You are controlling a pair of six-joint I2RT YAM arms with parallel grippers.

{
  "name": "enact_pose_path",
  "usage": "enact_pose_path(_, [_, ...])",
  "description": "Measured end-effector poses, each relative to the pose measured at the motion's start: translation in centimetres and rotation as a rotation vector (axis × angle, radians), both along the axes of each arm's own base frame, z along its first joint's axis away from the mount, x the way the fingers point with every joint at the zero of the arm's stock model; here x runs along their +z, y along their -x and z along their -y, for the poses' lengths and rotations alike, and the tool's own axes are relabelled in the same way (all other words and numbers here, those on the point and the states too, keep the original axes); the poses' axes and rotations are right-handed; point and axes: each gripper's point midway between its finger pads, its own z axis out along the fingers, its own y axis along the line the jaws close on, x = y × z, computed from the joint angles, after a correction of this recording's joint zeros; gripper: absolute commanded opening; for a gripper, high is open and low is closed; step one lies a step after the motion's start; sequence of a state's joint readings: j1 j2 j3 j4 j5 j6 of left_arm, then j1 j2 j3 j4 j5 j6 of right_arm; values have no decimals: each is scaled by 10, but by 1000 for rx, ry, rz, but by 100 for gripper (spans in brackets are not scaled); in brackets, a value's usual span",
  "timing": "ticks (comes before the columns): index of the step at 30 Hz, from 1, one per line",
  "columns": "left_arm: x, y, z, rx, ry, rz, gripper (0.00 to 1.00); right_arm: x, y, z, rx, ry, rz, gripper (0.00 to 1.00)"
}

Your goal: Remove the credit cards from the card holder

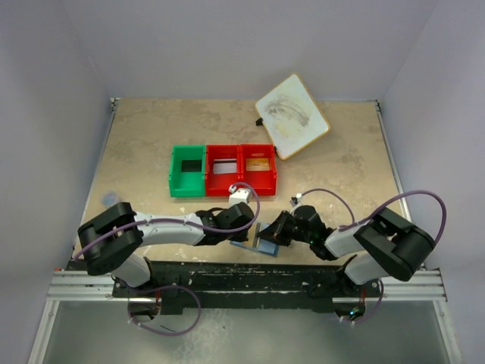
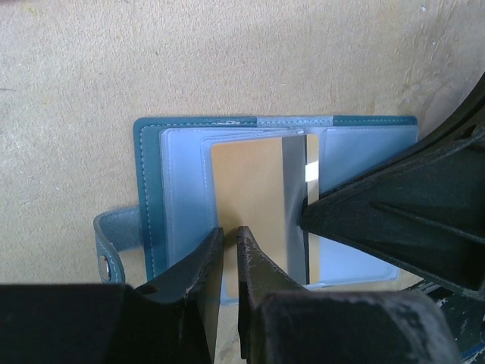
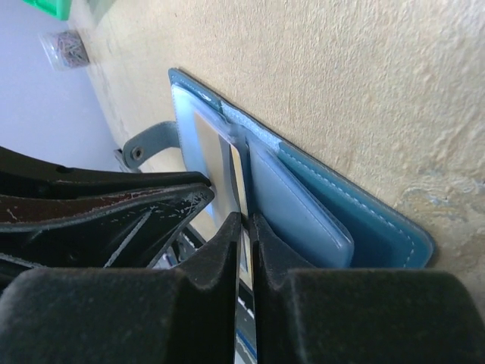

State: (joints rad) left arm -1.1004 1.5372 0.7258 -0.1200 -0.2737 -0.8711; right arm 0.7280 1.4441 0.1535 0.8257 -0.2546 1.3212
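Card holder (image 2: 151, 174) lies open on the table (image 1: 136, 152) between your arms, one credit card (image 2: 246, 182) partly out. Your right gripper (image 3: 244, 227) pinches the card's edge to draw it free. Your left gripper (image 2: 231, 235) sits nearly closed over the card's face, perhaps steadying; you cannot tell if it grips.

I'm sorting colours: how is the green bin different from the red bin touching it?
The green bin holds something dark; the red bin holds a pale card. The green bin ends the row; the red bin sits mid-row. Both are open boxes, alike in size.

A mottled beige tabletop (image 1: 136, 144) fills the middle of the frame under soft, even light. Plain pale lilac walls (image 1: 227, 45) enclose it at the top and both sides. A metal rail (image 1: 76, 284) runs along the bottom.
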Motion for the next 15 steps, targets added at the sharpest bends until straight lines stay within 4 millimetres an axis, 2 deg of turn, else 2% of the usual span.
enact_pose_path(3, [0,-1,-1,5,-3,6,9,0,-3,-1,-16,-10,-4,0])
enact_pose_path(7, [0,-2,-2,11,-10,13,7,2,-6,-2,-24,-21,3,0])
enact_pose_path(10, [0,-4,-4,26,-22,15,1,3,-6,-2,-22,-21,6,0])
enact_pose_path(15, [-1,-11,-4,95,-85,2,0,5,-4,0,-17,-23,20,0])
